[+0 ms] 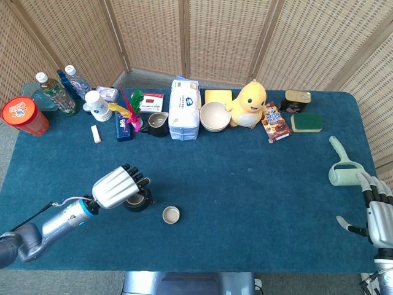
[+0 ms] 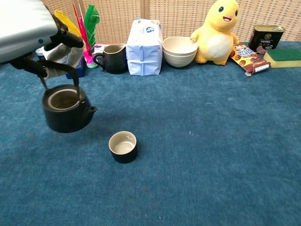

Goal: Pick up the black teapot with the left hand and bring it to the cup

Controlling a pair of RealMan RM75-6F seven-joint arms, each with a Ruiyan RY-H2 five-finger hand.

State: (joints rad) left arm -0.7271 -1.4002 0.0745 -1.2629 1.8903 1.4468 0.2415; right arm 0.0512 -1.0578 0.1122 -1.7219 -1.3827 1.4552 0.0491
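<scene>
The black teapot [image 2: 66, 110] hangs above the blue cloth by its wire handle, gripped from above by my left hand [image 2: 28, 33]. Its lid is off and its spout points right, toward the small black cup [image 2: 123, 146] with a cream inside. In the head view my left hand [image 1: 115, 185] covers most of the teapot [image 1: 139, 201], which is just left of the cup [image 1: 171, 214]. My right hand [image 1: 376, 209] hovers open above the table's right front corner, holding nothing.
Along the back stand a black mug [image 2: 112, 58], a white tissue pack [image 2: 145, 41], stacked bowls [image 2: 179, 51], a yellow duck toy [image 2: 217, 31], a snack packet [image 2: 248, 58], a tin [image 2: 265, 36] and a sponge [image 2: 283, 55]. Bottles [image 1: 58, 92] and a red tub [image 1: 23, 115] sit far left; a lint roller [image 1: 341, 163] far right.
</scene>
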